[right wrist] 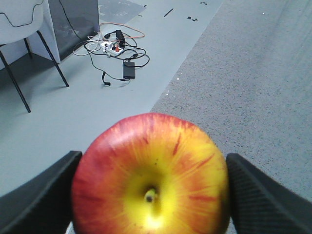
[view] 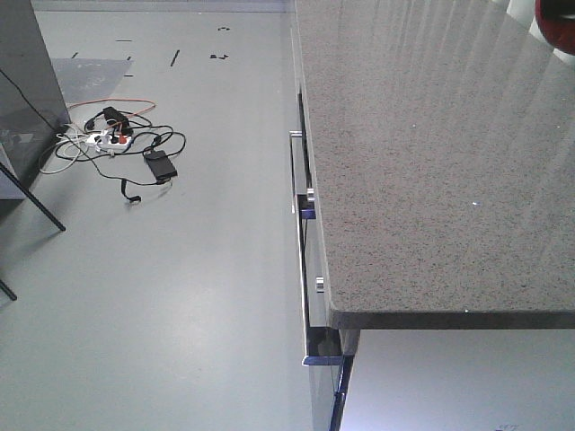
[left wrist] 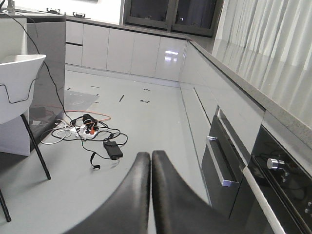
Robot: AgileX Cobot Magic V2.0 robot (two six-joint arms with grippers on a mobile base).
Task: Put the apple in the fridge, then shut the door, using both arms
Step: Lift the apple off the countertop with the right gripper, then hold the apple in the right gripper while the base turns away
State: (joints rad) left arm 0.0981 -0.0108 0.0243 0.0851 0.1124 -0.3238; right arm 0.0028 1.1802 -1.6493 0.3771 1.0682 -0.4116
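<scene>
The apple (right wrist: 151,170), red with a yellow centre and its stem end toward the camera, fills the lower middle of the right wrist view. My right gripper (right wrist: 151,163) is shut on it, one black finger pressing each side, above the edge of the speckled grey counter (right wrist: 253,83). A red sliver of the apple (view: 559,22) also shows at the top right corner of the front view. My left gripper (left wrist: 150,161) is shut with nothing in it, its fingers touching, and hangs over the floor beside the counter's front. The fridge and its door are out of view.
The counter (view: 431,162) runs along the right, with metal drawer handles (view: 305,269) and a black oven (left wrist: 278,180) below it. A tangle of cables with a power strip (view: 117,139) lies on the grey floor. A white chair (left wrist: 17,83) and a plain dark grey cabinet (left wrist: 46,58) stand at the left.
</scene>
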